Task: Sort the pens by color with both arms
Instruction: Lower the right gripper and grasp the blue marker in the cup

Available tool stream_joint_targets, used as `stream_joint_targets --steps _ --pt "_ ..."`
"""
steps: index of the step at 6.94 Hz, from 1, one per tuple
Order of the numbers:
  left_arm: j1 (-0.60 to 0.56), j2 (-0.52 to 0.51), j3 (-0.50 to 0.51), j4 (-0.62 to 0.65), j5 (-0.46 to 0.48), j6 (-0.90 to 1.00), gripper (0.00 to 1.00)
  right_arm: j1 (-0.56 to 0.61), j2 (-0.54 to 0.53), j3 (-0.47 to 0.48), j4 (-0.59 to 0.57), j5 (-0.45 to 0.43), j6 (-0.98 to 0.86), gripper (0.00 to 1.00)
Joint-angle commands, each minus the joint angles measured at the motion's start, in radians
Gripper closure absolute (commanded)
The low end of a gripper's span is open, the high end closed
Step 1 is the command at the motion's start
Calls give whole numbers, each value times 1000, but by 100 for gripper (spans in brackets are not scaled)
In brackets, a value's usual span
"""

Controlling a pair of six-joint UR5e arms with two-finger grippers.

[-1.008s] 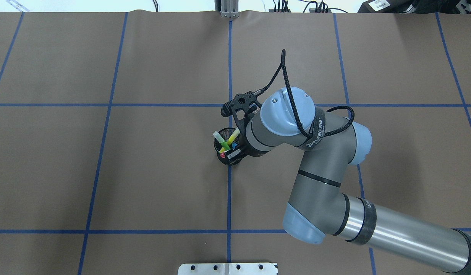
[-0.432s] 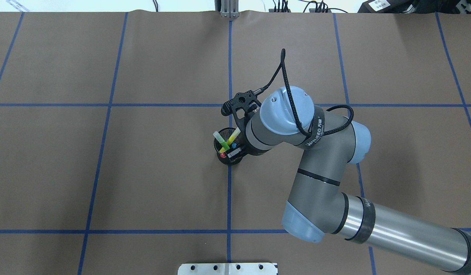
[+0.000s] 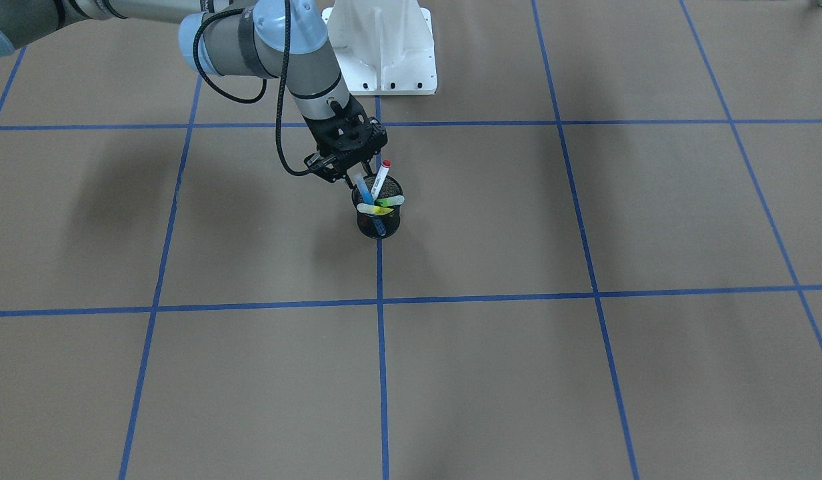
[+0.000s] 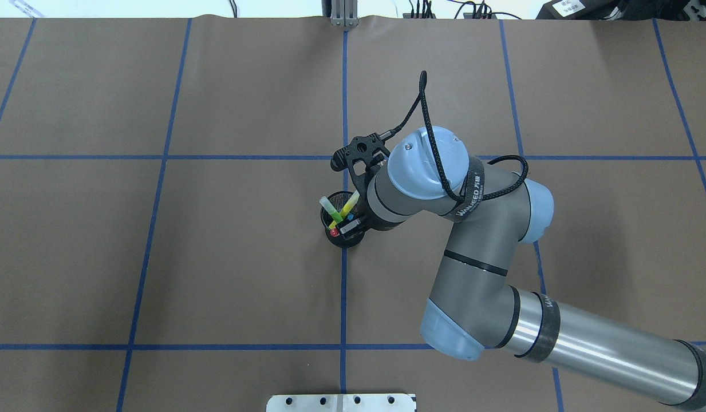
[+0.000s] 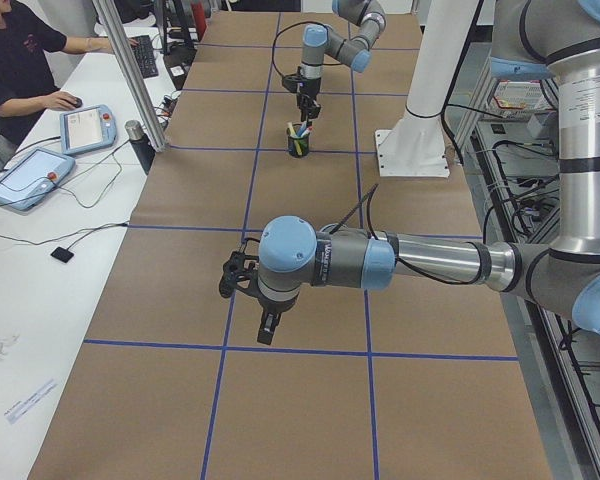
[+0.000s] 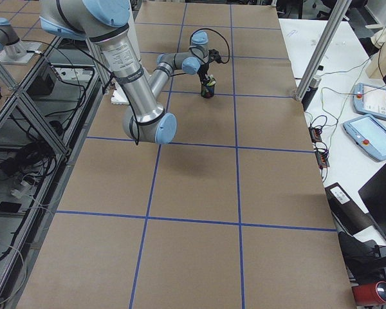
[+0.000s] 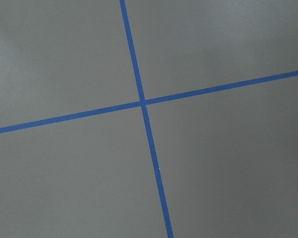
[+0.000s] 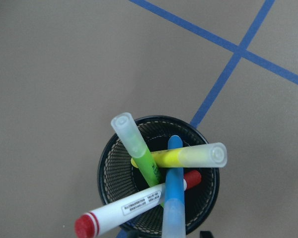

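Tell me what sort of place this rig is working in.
Most likely a robotics lab: a long table papered brown and gridded with blue tape, an operator seated at a side desk with teach pendants, and aluminium framing alongside.

Right arm [image 4: 478, 252] slightly farther left

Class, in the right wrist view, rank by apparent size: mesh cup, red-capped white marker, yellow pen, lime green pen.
1. mesh cup
2. red-capped white marker
3. yellow pen and lime green pen: alike, tilted toward camera, so unranked.
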Motion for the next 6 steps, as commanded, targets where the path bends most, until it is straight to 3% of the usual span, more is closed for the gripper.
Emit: stream_joint_targets --steps 1,5,6 --pt "1 0 0 0 0 0 1 0 2 -2 0 0 1 61" --pt "1 0 -2 0 0 0 1 0 2 -13 0 0 1 69" --pt "-1 0 -2 0 0 0 1 0 2 -13 0 0 13 75"
